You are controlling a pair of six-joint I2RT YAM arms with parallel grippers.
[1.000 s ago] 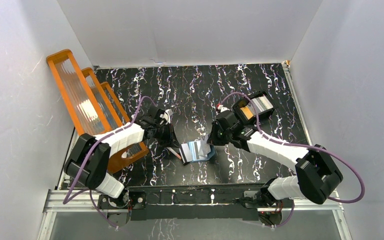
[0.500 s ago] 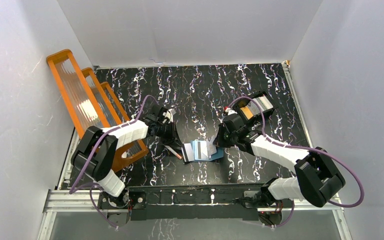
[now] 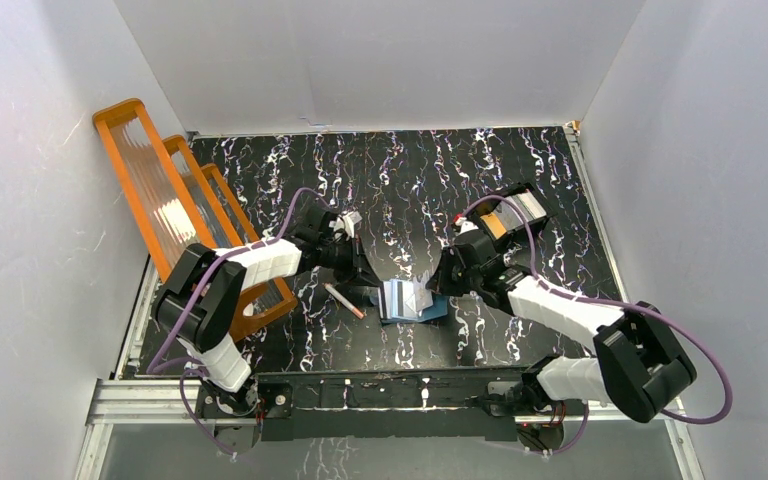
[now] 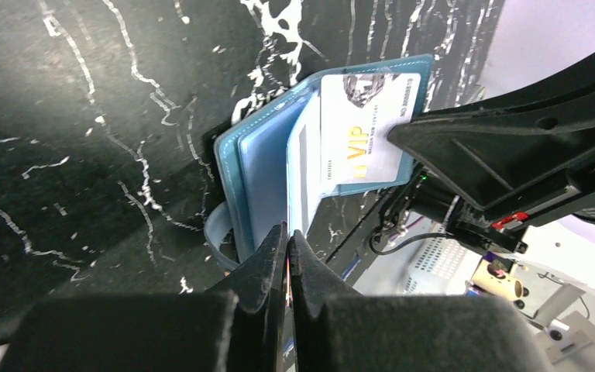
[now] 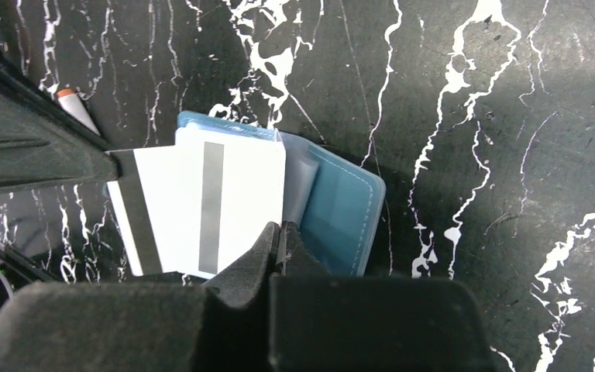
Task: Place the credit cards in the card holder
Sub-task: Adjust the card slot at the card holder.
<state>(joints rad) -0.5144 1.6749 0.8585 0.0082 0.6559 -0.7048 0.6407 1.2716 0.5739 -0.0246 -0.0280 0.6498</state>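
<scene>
Black marbled tabletop (image 3: 390, 170), centre frame: card holder (image 3: 410, 300), open. Your right pincer clamped its pocket leaf (image 4: 302, 178), steadying it; your left pincer clamped a white credit card (image 5: 201, 194), likely for insertion.

The teal card holder (image 5: 341, 209) lies open, lighter blue inside; 1 white card (image 5: 232, 194), grey-striped, seems partway into its pocket.

My top camera looks down from high at the near edge, far off, taking in the whole table (image 3: 380, 170). Both wrist cameras sit close, facing downward from opposite sides; all three share the card holder (image 3: 412, 300) (image 4: 259, 167) (image 5: 345, 205) near centre frame.
</scene>
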